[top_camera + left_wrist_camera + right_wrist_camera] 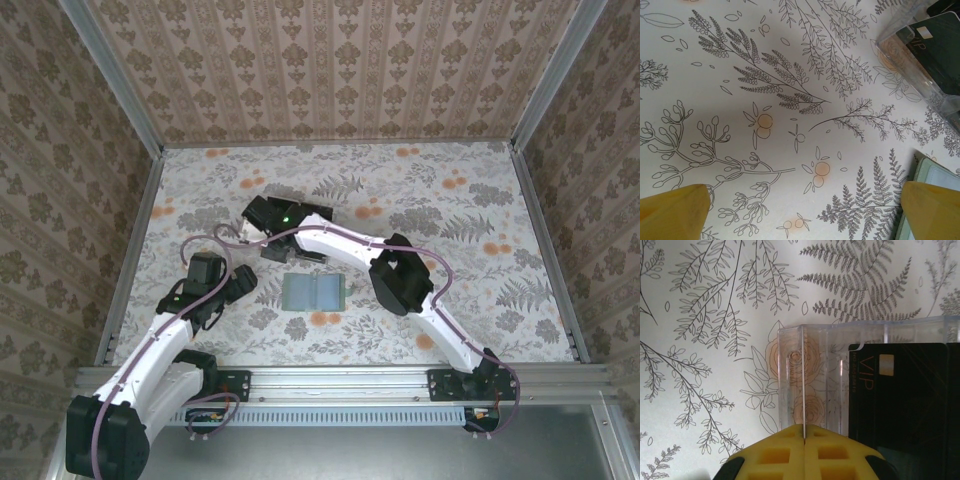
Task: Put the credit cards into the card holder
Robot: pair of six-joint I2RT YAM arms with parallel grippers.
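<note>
The right gripper (804,434) was shut, its yellow fingers pressed together with just a seam between them. That seam lined up with a thin upright wall of the clear plastic slotted rack (820,375) directly ahead; whether the pads nipped that wall could not be told. In the rack, just right of the fingers, stood a thin black rectangular credit card (905,400) with gold "VIP" lettering and a small pale chip mark.

The left gripper (803,197) was spread wide, its two yellow fingertips (675,212) well apart above the table and holding nothing. Just beside its right fingertip lay an edge of the flat grey-green card holder (935,175).

From above, the card holder (313,292) lay opened flat on the white fern-and-orange-blossom table cover (450,200), near the middle, between the two arms and nearer than the right gripper and the rack.
</note>
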